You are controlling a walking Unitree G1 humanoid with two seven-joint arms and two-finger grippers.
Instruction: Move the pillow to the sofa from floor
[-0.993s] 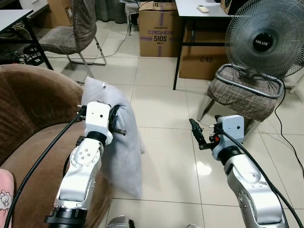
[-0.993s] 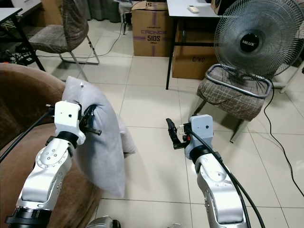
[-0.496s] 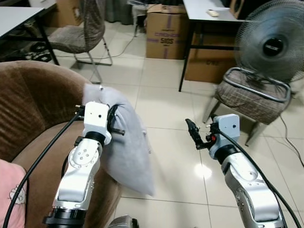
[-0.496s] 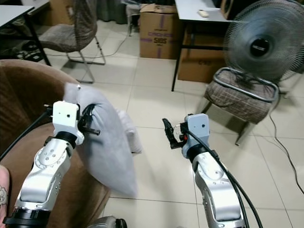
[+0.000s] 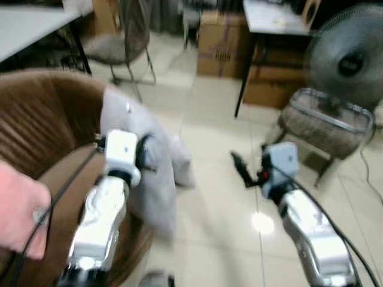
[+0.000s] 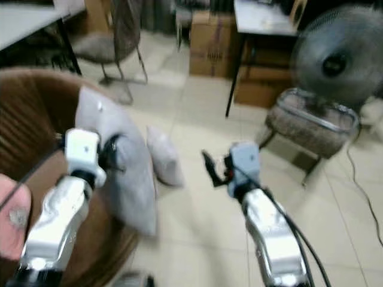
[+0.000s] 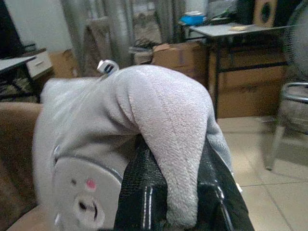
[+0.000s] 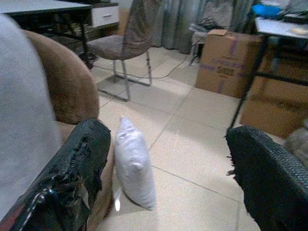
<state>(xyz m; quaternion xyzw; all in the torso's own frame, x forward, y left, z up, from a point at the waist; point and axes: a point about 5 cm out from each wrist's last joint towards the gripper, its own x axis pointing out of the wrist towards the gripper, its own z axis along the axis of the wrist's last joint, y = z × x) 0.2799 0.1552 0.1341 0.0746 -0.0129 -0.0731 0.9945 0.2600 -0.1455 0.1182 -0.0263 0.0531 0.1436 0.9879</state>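
A large grey pillow [image 5: 149, 156] hangs over the front edge of the brown sofa [image 5: 42, 119], on my left. My left gripper [image 7: 177, 195] is shut on a fold of this pillow [image 7: 159, 106], with the cloth pinched between its black fingers [image 7: 137, 192]. A second, smaller white pillow [image 8: 134, 168] stands on the tiled floor beside the sofa, also seen as the small pillow [image 6: 163, 156] in the head views. My right gripper [image 5: 239, 170] is held out over the floor to the right of it, open and holding nothing. The head views are blurred.
A pink cushion [image 5: 18, 209] lies on the sofa seat at the near left. To the right stand a padded stool [image 5: 326, 122] and a fan [image 5: 350, 60]. Cardboard boxes [image 5: 224, 39], a black-legged table [image 5: 275, 18] and a chair [image 5: 119, 42] stand further back.
The camera has swung left and blurred, bringing more of the sofa and the pink cushion into view. The small white pillow now shows on the floor. Both grippers keep their hold but have moved.
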